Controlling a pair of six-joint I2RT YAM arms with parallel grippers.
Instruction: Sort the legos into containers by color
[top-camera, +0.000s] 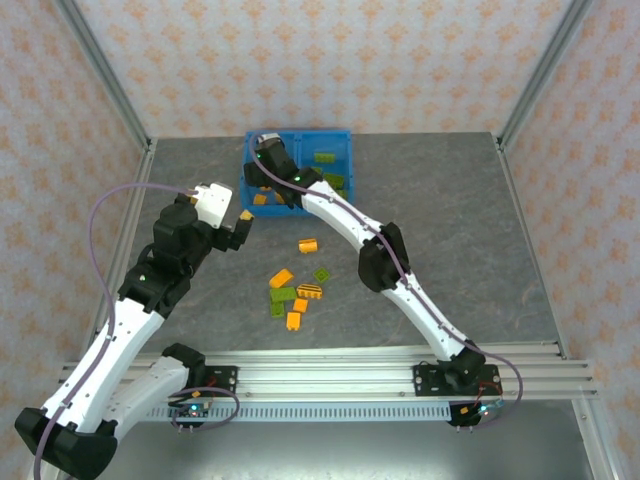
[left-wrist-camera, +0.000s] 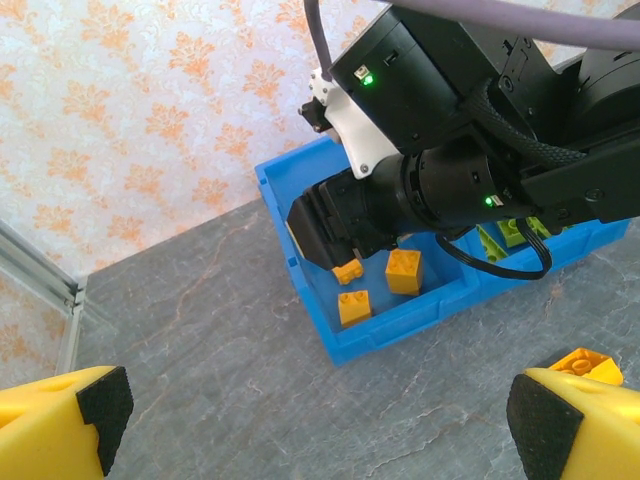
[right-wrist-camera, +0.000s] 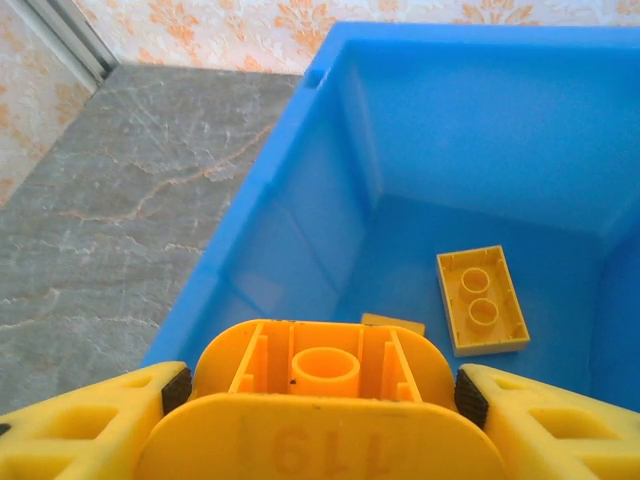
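R arm (top-camera: 345, 215) over blue bins (top-camera: 345, 137); orange & green legos (top-camera: 296, 287) mid-table (top-camera: 470, 230).

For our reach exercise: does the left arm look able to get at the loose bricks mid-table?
Probably yes. The left gripper hangs open just left of the loose bricks with bare table between; the right arm reaches past them to the blue bin.

Grey marbled worktop (top-camera: 470, 230). Blue bins (top-camera: 345, 135) sit at upper centre. Loose bricks (top-camera: 283, 294), orange and green, lie scattered mid-frame, below the bins and apart from them.
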